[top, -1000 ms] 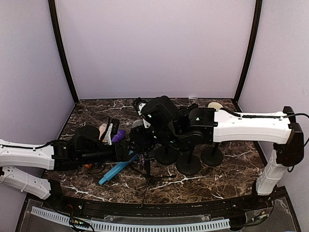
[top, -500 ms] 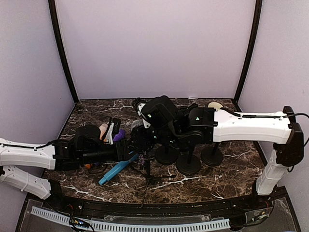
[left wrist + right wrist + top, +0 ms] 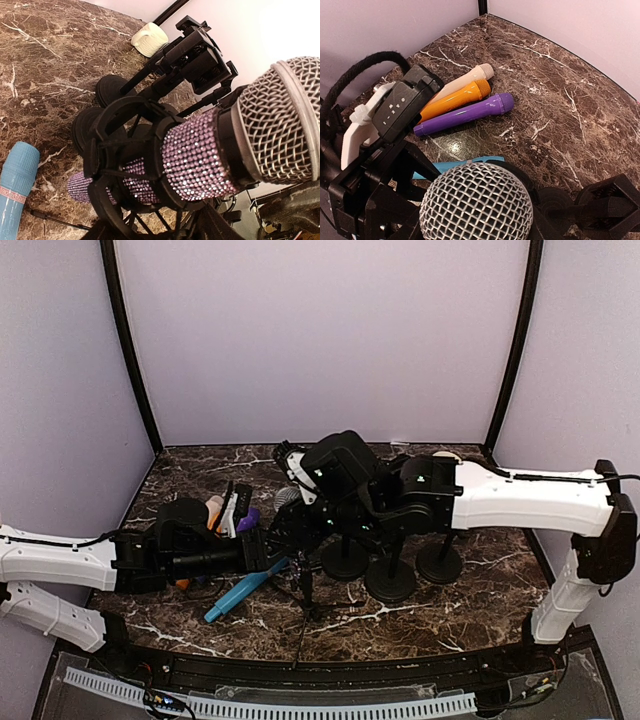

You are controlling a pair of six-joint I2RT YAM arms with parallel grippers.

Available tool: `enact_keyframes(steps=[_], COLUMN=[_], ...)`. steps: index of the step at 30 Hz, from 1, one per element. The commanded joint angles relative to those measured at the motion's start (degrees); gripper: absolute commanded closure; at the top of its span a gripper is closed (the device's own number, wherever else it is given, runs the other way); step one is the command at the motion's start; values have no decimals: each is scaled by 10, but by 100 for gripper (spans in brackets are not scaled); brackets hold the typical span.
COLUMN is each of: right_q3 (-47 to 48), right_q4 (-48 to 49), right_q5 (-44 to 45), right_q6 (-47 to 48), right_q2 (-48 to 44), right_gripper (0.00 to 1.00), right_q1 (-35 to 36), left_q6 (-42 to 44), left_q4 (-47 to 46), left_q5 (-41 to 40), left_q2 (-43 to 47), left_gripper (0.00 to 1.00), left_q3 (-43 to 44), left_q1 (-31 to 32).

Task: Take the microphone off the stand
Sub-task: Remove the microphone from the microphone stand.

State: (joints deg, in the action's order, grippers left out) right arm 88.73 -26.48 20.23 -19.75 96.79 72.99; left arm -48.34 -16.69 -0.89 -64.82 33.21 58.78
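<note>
Rhinestone mic sits in the black clip at the top of the tripod stand, mid-worktop between the 2 arms. In the left wrist view its long axis runs diagonally: tail end low-left, poking out behind the clip, and grey mesh head up-right. In the right wrist view the head points almost straight at the cam, w/ the body hidden behind it. The clip rings the purple body approx. mid-length.

Left end effector comes in from the left, right at the clip/mic. Its fingers aren't clear in any view, so can't tell if it is released or clenched. Right end effector reaches in from the right, just above the stand top. Same there: fingers hidden, can't tell its state or whether it touches the mic.

Counts:
- Mics on a stand: 1 (the rhinestone one).
- Loose mics flat on the worktop: 4.
  - The cream mic, orange mic and purple mic lie side by side, roughly parallel, heads the same way.
  - The blue mic lies apart from them, nearer the stand legs.
- Round black bases: 4, to the right of the tripod under the right arm, close together.
- Small cream object: 1, at the rear of the worktop near the back wall.
</note>
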Motion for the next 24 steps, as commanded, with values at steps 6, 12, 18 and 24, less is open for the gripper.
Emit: enact_keyframes(steps=[6,12,18,24], right_q3=[39,36,48,62], right_q4=[67,77,70,71], right_q5=[-8,-18,-5,6], right_q6=[27,44,44,43], right_q2=[-81,-92,-102,-114], right_gripper=[80,79,79,79], right_q1=[-3,-2,-2,-2], left_q6=[-9,-13,-13,-6], left_q4=[46,46,46,49], left_q5=[-33,-36,-37,-39], left_q2=[-4,-3,-2,1], left_gripper=[48,49,50,50], left_q3=[-10,-15,-17,-11], left_q1=[-6,-6,-5,-6])
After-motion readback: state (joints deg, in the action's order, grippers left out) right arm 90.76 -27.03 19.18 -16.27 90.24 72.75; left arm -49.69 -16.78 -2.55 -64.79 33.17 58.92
